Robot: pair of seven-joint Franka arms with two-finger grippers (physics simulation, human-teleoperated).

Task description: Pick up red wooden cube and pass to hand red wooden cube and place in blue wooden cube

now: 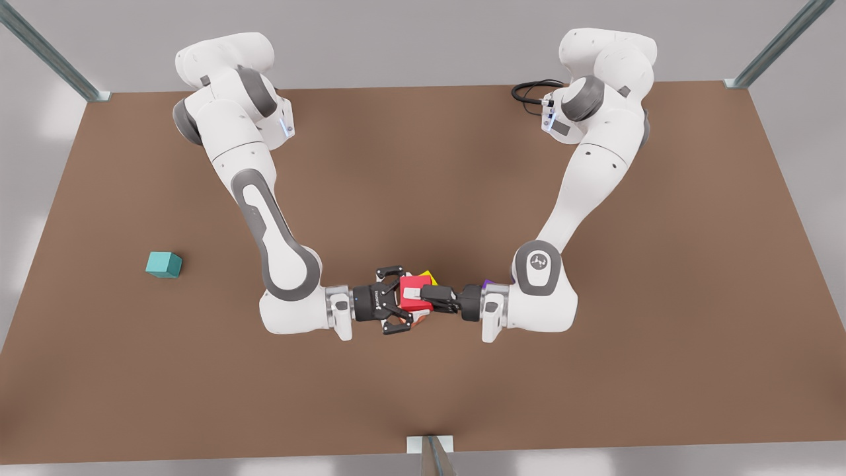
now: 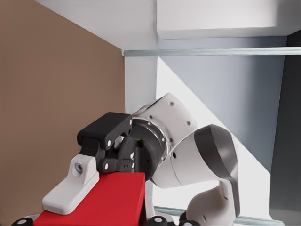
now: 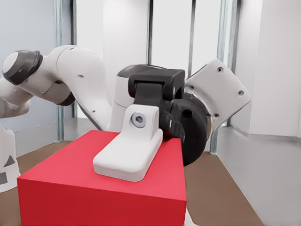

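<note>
Above the brown table point(image 1: 423, 165), left end effector point(image 1: 423, 294) and right end effector point(image 1: 403, 299) both clamp the level red wooden cube point(image 1: 411, 303).

Overhead front view; facing close wrist views

I see the red cube point(image 1: 414, 293) held off the table at the middle, between both grippers, its matte faces plain; a white finger pad lies flat on its top face in both wrist views. The teal cube point(image 1: 164, 264) sits alone on the table, well apart toward the front view's left.
</note>
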